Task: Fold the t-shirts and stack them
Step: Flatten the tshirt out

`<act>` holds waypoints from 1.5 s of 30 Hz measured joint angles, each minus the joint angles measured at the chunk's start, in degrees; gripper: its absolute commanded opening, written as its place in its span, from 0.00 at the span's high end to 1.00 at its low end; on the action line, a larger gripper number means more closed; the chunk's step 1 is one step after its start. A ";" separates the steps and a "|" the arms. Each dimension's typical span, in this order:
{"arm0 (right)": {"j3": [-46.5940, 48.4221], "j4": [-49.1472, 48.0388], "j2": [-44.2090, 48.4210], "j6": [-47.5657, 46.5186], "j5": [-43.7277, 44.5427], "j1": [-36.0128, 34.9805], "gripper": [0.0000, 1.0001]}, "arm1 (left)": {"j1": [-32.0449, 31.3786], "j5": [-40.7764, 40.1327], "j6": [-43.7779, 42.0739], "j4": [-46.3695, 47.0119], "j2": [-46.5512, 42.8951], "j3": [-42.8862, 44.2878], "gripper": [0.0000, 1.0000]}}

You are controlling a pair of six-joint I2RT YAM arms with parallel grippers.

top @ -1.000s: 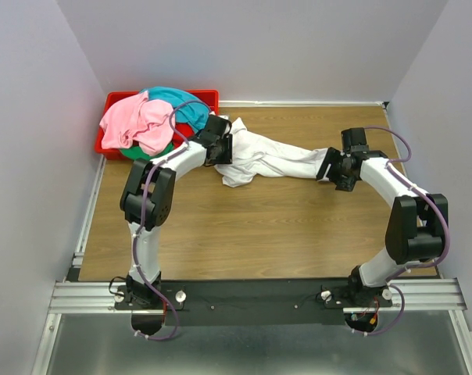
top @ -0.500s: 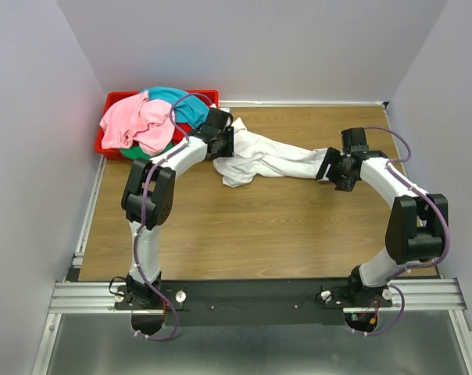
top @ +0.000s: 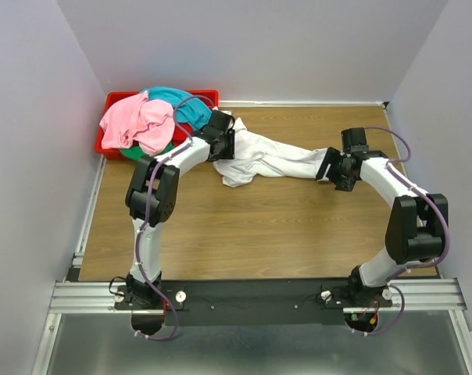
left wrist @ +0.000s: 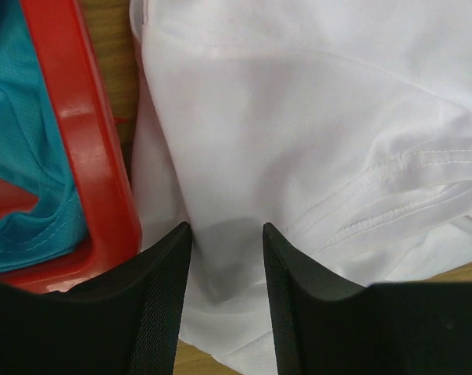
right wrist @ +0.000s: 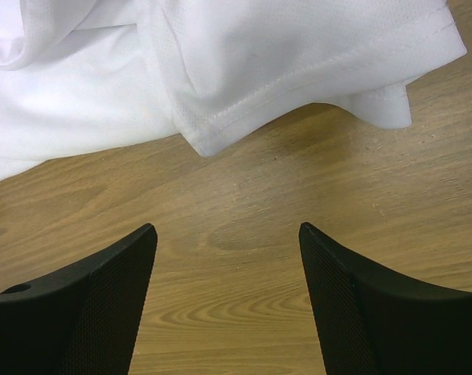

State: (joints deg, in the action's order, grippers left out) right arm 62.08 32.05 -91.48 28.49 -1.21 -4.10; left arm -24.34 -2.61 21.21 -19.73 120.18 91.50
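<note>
A white t-shirt lies crumpled in a long strip across the far middle of the table. My left gripper is over its left end, beside the red bin. In the left wrist view my left gripper has its jaws a little apart, with the white t-shirt's cloth lying between them. My right gripper is open at the shirt's right end. In the right wrist view my right gripper is over bare wood, just short of the shirt's hem. Pink, teal and green t-shirts are heaped in the bin. No red t-shirt shows.
The red bin stands in the far left corner against the walls, and its rim shows with the teal cloth in the left wrist view. Grey walls close in the table on the left, far and right sides. A metal rail runs along the near edge.
My left gripper has shifted slightly right, away from the bin. The white t-shirt and my right arm have not visibly moved.
</note>
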 measured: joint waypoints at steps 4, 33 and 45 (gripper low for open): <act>0.00 0.00 0.00 0.00 -0.09 0.00 0.20 | -0.15 -0.20 -0.31 -0.17 0.96 0.15 0.50; 0.00 -3.19 -3.41 -0.02 -0.42 0.00 0.31 | 0.17 -1.18 -0.22 -1.09 -4.96 0.72 0.97; 4.76 -7.48 -13.33 -0.33 -1.42 0.00 0.45 | 0.17 -0.11 -0.04 -1.14 -6.84 0.04 0.93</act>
State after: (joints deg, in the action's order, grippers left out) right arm 66.85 24.58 -104.81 28.16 -2.63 -4.10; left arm -24.16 -2.72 21.17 -20.86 113.34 91.55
